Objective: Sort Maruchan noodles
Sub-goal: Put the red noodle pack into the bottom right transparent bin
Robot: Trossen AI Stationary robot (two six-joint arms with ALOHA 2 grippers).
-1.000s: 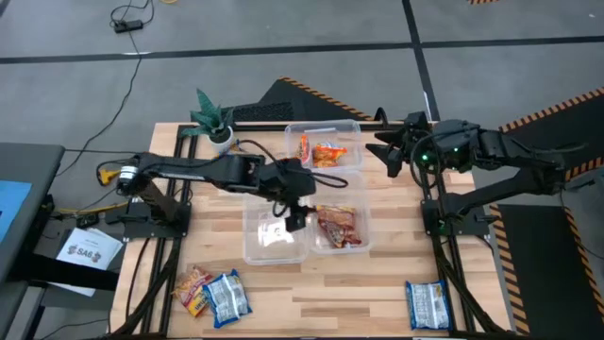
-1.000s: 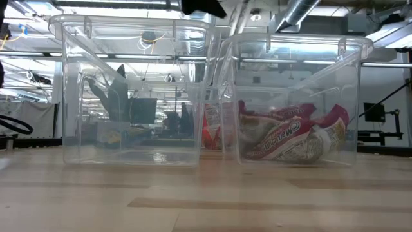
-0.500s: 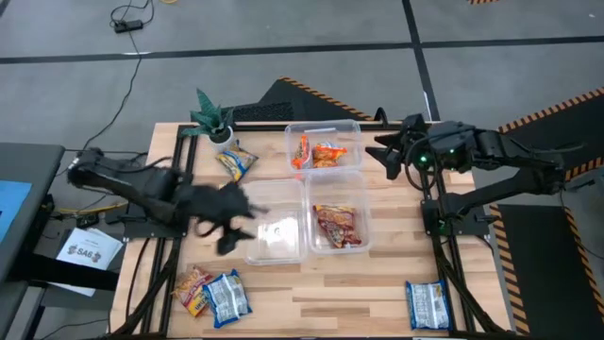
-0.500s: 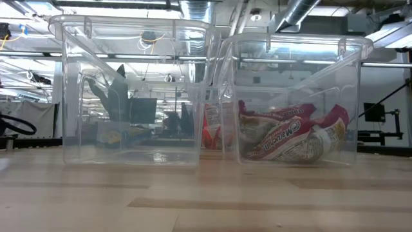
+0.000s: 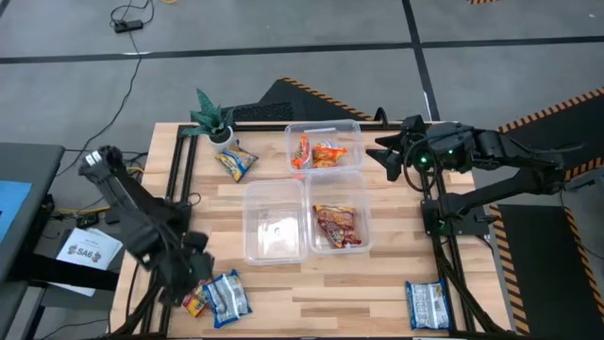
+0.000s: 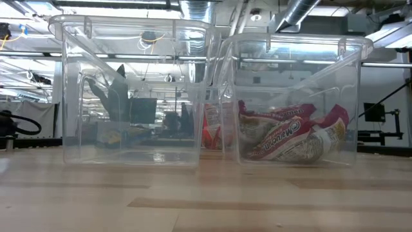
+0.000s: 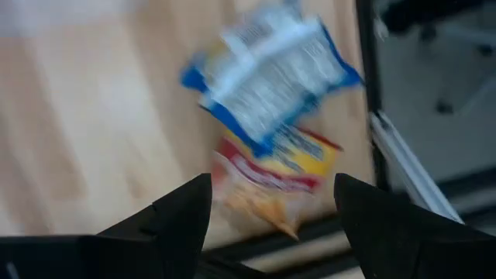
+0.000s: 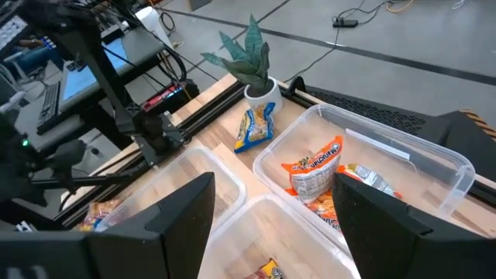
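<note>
My left gripper [image 7: 271, 225] is partly open and holds nothing. It hangs well above two packets: a blue pack [image 7: 267, 74] lying partly on an orange pack [image 7: 271, 174], near the table's edge [image 5: 160, 321]. I think I could grab both at once, because they overlap. I could also push one off the edge. My right gripper [image 8: 271, 225] waits partly open by the far tubs [image 5: 324, 148]. One blue pack [image 5: 427, 304] lies alone at the other corner. Another lies by the plant [image 5: 212, 118]. One tub [image 5: 274, 224] is empty.
</note>
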